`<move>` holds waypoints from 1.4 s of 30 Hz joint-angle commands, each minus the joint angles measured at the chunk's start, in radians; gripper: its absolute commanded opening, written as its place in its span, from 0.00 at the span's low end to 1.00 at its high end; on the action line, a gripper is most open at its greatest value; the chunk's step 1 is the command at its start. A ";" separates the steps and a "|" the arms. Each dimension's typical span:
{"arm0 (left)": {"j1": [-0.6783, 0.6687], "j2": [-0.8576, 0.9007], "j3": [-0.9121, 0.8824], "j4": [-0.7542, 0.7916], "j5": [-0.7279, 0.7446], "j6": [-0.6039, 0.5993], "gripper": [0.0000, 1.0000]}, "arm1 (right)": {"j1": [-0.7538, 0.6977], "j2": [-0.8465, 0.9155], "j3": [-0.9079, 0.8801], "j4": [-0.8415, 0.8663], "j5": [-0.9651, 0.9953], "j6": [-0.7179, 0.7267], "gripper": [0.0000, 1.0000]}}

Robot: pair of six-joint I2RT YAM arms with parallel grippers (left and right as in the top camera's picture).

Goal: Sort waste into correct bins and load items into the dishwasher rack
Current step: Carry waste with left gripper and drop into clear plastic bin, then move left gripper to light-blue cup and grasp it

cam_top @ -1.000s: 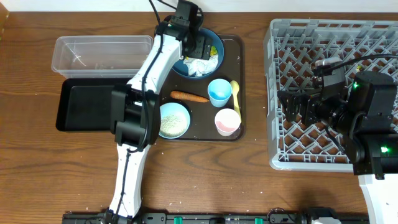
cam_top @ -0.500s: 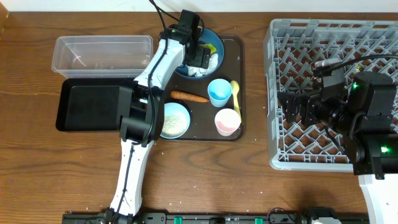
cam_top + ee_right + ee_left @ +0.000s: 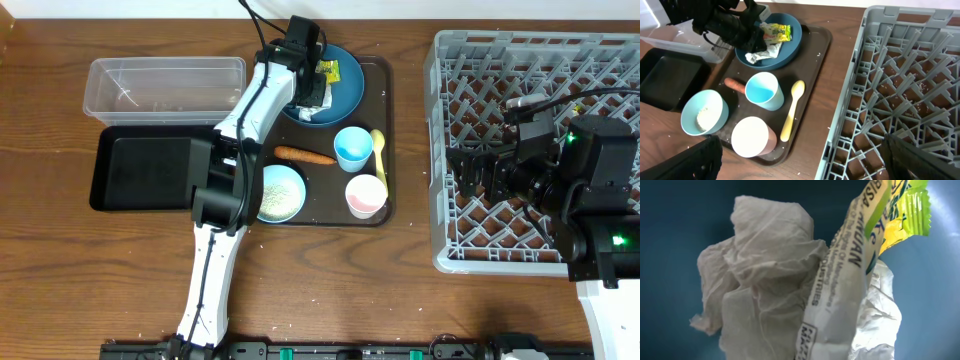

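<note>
On the dark blue plate (image 3: pixel 345 92) (image 3: pixel 790 47) lie a crumpled white napkin (image 3: pixel 760 280) (image 3: pixel 762 52) and a yellow-green wrapper (image 3: pixel 900 210) (image 3: pixel 328 72). My left gripper (image 3: pixel 307 97) (image 3: pixel 755 42) is down on the plate's left side, shut on the napkin. The wrapper's white end runs toward the jaws too, and I cannot tell if it is caught. The fingers themselves are hidden in the left wrist view. My right gripper (image 3: pixel 470 172) (image 3: pixel 805 162) hangs open and empty over the left edge of the grey dishwasher rack (image 3: pixel 437 150) (image 3: pixel 890 75).
The brown serving tray (image 3: pixel 385 120) also carries a carrot (image 3: pixel 305 155), a light blue cup (image 3: pixel 353 148), a yellow spoon (image 3: pixel 378 150), a pink cup (image 3: pixel 366 195) and a pale blue bowl (image 3: pixel 278 192) with rice. Left of it stand the clear tub (image 3: pixel 165 90) and the black tray (image 3: pixel 140 170).
The left gripper closed on the napkin, bunching it toward the plate's left side and uncovering the wrapper and more blue plate. The right arm stayed still.
</note>
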 commanded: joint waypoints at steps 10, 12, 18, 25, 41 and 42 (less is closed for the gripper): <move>0.006 -0.301 0.010 -0.087 -0.003 -0.013 0.06 | 0.006 0.001 0.020 -0.005 -0.014 -0.005 0.99; 0.018 -0.334 0.010 -0.109 -0.037 -0.051 0.06 | 0.006 0.001 0.020 -0.005 -0.014 -0.005 0.99; 0.127 -0.364 0.010 -0.182 -0.185 -0.312 0.06 | 0.006 0.001 0.020 -0.005 -0.014 -0.005 0.99; 0.312 -0.307 -0.014 -0.254 -0.184 -0.702 0.06 | 0.006 0.001 0.020 -0.004 -0.014 -0.005 0.99; 0.386 -0.186 -0.092 -0.215 -0.177 -0.815 0.35 | 0.006 0.001 0.020 -0.004 -0.014 -0.005 0.99; 0.386 -0.190 -0.092 -0.215 -0.169 -0.808 0.44 | 0.006 0.001 0.020 -0.004 -0.014 -0.005 0.99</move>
